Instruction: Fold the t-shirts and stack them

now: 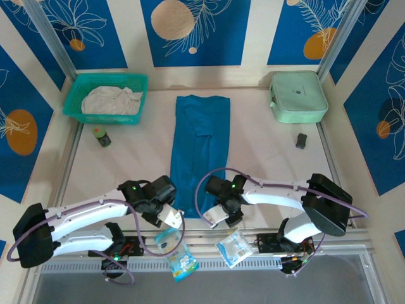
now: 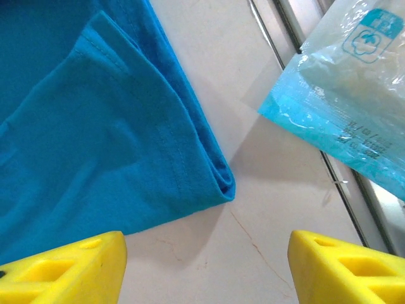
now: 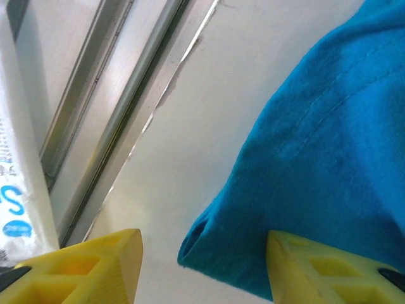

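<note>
Teal-blue cloth t-shirt (image 1: 201,149): folded into long strip, flat at centre of pale desk (image 1: 266,158). Off-white cloth t-shirt (image 1: 112,100): crumpled in teal mesh basket (image 1: 71,104), upper left. Left tool (image 2: 205,253): released, yellow fingers (image 2: 69,266) apart, strip corner just above gap. Right tool (image 3: 202,253): released, other strip corner between fingers, unclamped.

The right gripper (image 3: 202,269) shows as two yellow fingers (image 3: 95,266) in the bottom corners of the frame, standing well apart. The teal-blue t-shirt (image 3: 329,139) covers the right side, its stitched hem running diagonally. A folded corner of it reaches down to lower centre, between the fingers and close against the right-hand one. The pale table (image 3: 190,126) lies bare through the middle. Metal rails (image 3: 120,107) slant across the upper left, and a white plastic packet (image 3: 16,190) with blue print sits at the left edge.
</note>
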`<state>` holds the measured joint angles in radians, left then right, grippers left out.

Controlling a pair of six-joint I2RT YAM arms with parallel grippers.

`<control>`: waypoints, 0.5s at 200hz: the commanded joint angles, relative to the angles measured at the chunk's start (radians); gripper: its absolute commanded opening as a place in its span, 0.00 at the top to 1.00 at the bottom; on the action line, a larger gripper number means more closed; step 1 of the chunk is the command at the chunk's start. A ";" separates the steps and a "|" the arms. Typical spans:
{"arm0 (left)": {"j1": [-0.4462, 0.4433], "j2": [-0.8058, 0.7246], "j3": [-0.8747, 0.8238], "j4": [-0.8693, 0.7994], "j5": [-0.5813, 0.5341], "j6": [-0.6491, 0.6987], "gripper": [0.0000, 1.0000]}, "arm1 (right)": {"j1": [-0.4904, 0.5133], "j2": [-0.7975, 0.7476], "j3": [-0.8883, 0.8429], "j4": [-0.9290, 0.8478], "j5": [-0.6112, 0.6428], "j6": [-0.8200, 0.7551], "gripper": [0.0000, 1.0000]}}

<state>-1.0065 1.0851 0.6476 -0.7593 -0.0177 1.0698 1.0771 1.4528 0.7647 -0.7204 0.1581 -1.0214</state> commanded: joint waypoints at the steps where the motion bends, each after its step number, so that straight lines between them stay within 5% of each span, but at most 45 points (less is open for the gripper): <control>1: -0.007 0.026 -0.018 0.016 0.003 0.045 0.35 | 0.021 0.024 -0.020 0.028 0.000 0.011 0.49; 100: -0.003 0.137 -0.045 0.100 0.009 0.078 0.44 | 0.043 0.028 -0.054 0.053 0.012 0.069 0.62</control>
<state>-1.0065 1.1999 0.6147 -0.7021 -0.0196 1.1248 1.1053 1.4792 0.7490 -0.6643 0.1894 -0.9695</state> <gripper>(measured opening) 0.557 0.383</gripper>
